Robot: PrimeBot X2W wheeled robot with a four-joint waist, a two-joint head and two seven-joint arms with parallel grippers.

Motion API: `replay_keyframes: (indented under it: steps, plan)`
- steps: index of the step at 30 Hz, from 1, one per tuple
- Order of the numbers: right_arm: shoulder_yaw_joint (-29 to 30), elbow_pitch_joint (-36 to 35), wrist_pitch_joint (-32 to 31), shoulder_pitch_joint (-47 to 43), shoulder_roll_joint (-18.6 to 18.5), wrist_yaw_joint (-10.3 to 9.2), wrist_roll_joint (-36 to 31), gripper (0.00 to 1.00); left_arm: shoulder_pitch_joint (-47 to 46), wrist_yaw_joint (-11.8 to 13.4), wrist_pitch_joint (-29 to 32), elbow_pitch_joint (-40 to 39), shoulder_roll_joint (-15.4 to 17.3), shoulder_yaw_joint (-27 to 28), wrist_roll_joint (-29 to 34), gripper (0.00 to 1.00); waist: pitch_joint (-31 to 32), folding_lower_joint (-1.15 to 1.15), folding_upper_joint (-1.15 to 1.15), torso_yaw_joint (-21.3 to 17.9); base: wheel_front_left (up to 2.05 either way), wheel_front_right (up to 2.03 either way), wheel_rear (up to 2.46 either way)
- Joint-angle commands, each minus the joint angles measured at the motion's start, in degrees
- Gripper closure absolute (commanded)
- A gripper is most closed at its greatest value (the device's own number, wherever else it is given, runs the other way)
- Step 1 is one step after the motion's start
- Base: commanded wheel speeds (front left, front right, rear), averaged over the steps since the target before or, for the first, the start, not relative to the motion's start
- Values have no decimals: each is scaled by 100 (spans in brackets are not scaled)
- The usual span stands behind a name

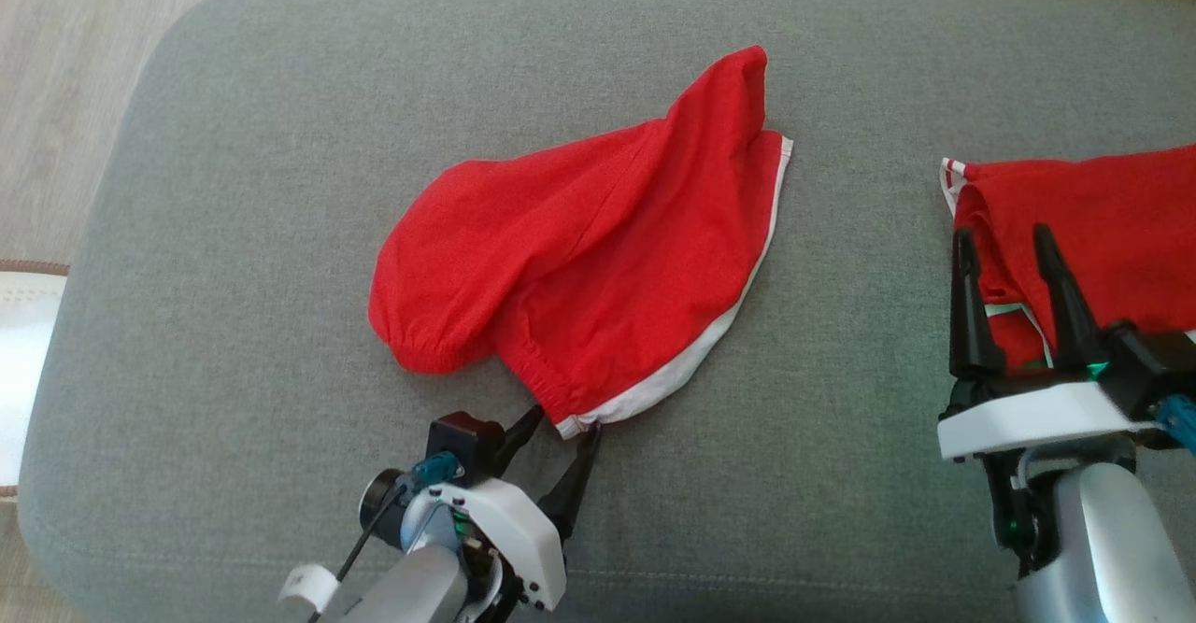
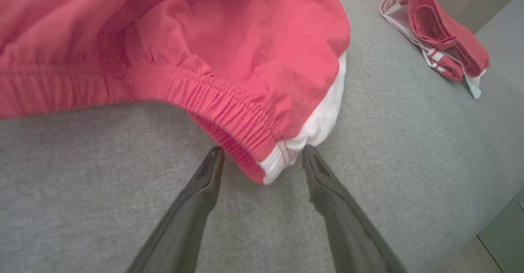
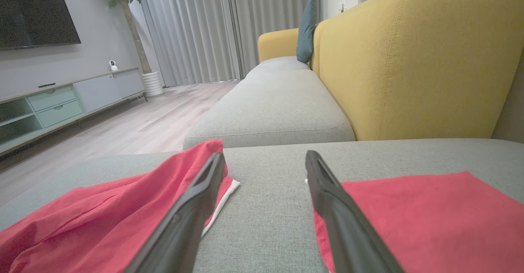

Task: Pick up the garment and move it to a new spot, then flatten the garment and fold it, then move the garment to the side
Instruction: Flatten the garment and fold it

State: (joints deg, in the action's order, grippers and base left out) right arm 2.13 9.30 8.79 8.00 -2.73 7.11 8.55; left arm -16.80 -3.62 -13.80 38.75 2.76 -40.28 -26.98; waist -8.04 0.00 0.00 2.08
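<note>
On the cushion point(image 1: 234, 184), the garment point(image 1: 598, 249) lies diagonally, waistband point(image 1: 537, 382) nearest.

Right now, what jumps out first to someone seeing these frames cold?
A crumpled red garment with white trim lies in the middle of the grey sofa cushion. The left gripper is open at its near corner, one finger on either side of the end of the elastic waistband. A second red garment lies at the cushion's right, with the open right gripper at its near-left edge.

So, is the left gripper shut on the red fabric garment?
No, the left gripper stands open, fingers astride a corner of the red fabric garment.
</note>
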Motion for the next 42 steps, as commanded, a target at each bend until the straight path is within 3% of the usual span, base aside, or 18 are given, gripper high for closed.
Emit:
replay_keyframes:
  steps: [1,4,5,6,7,17,25,31,35,42]
  plan:
    - [-130,-199,-13,256,-15,37,-26,0,-250,-50,-95,-89,11,107,-43,0,-4,0,0,2,0,0,0]
    - [-129,-197,-3,277,-15,37,-22,0,-311,-70,-99,-21,11,66,-97,0,-15,0,0,-1,0,0,0]
    - [-129,-195,-1,282,-15,37,-22,0,-326,-85,-100,-1,11,50,-125,35,-17,0,0,-4,0,0,0]
    - [-128,-192,0,288,-15,37,-23,0,-341,-105,-101,16,11,32,-162,61,-21,0,0,-4,0,0,0]
    - [-125,-188,2,294,-15,37,-24,0,-358,-121,-102,23,11,18,-197,100,-22,0,0,-5,0,0,0]
    - [-191,98,-214,310,-15,37,-154,0,-415,69,-117,-288,136,211,12,100,65,0,0,162,0,0,0]
    - [-268,836,-694,674,-15,37,-303,0,-197,437,-118,-781,391,561,273,100,96,0,0,583,0,0,0]
    - [-326,1477,-937,1094,-15,37,-387,0,-106,398,-119,-923,459,575,330,100,37,0,0,807,0,0,0]
    - [-351,1993,-1120,1459,-29,37,-868,0,-125,396,-119,-981,429,585,346,100,-58,0,0,933,0,0,0]
    - [-436,2759,-1116,2046,-361,37,-1385,0,-222,351,-119,-1022,323,547,381,100,-229,0,0,1087,0,0,0]
